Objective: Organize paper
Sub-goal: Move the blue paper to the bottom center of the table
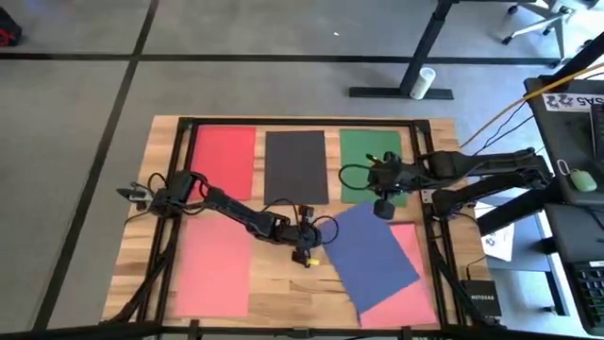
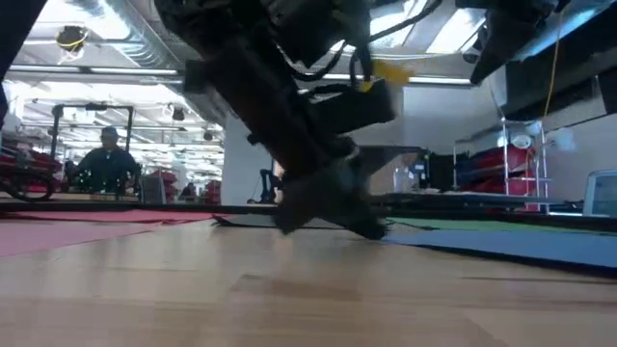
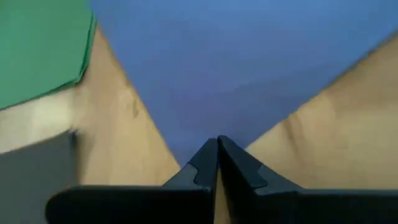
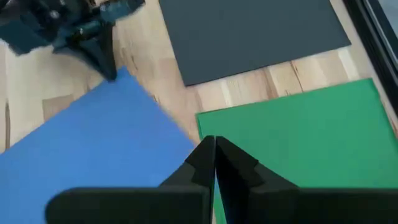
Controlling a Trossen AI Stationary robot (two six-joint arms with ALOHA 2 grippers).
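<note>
Pinching blue sheet (image 1: 376, 249) corner: left claw (image 1: 316, 253).

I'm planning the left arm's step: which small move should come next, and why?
Probably drag the blue sheet round until it lies square. It sits skewed, overlapping the pink sheet, while the others lie straight. The left gripper is shut at its corner; the right gripper hovers shut nearby.
</note>
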